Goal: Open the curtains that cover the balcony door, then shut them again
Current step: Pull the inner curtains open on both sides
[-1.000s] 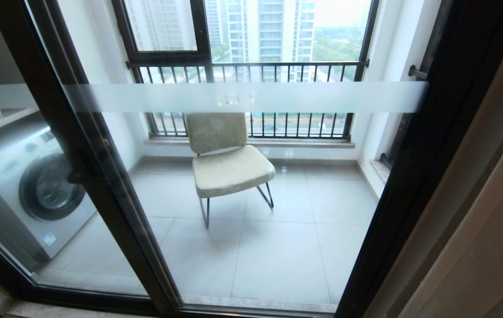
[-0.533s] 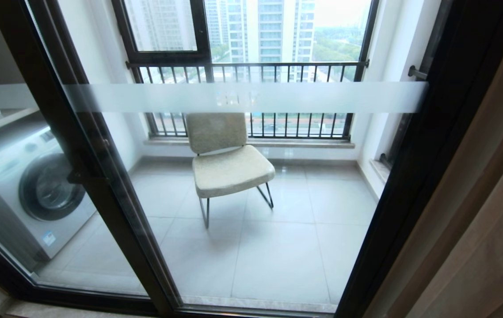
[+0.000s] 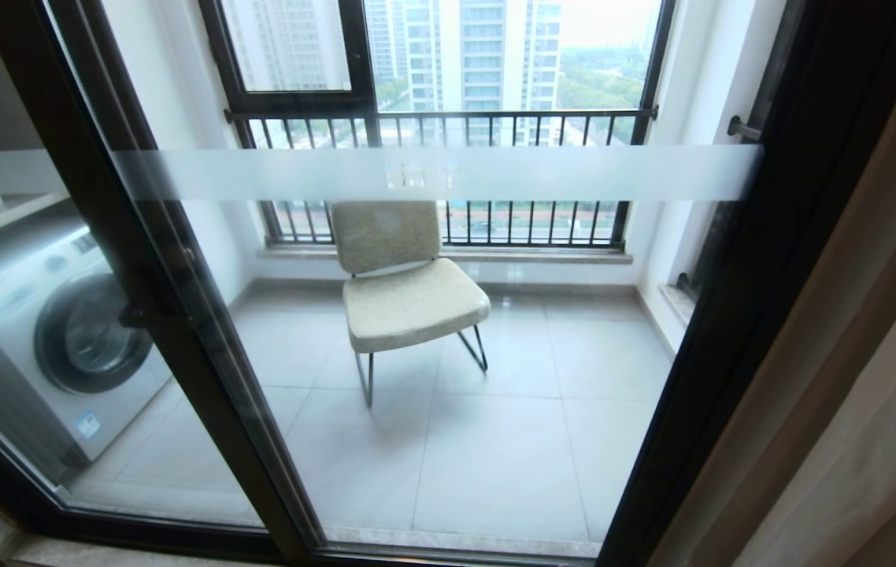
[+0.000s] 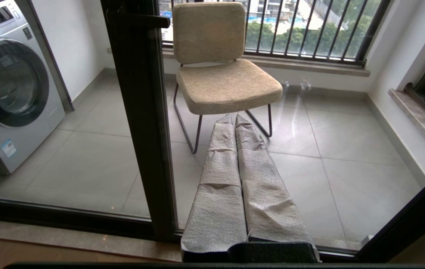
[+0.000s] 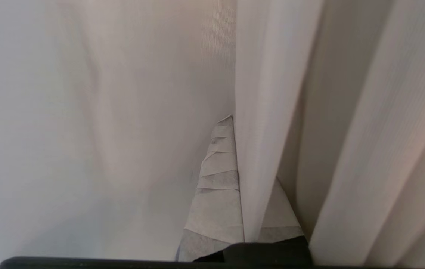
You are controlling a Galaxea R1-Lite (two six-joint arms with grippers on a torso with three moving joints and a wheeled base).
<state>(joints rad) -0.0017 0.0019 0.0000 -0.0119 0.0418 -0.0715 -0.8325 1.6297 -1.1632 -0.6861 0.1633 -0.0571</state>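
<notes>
Because a fold of the cream-beige woven curtains, gathered right of the black-framed glass balcony door, is clenched by the right gripper, the thin fabric could be slipped or snagged; the left gripper is held shut, empty.

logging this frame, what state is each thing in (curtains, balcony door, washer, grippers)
curtains: drawn aside to the right edge, glass uncovered
balcony door: shut, frosted band across the glass
washing machine: porthole door shut
chair: upright, seat empty
left gripper: shut, holding nothing, pointing at the glass
right gripper: shut on a fold of the curtains, fabric running between its fingers
</notes>
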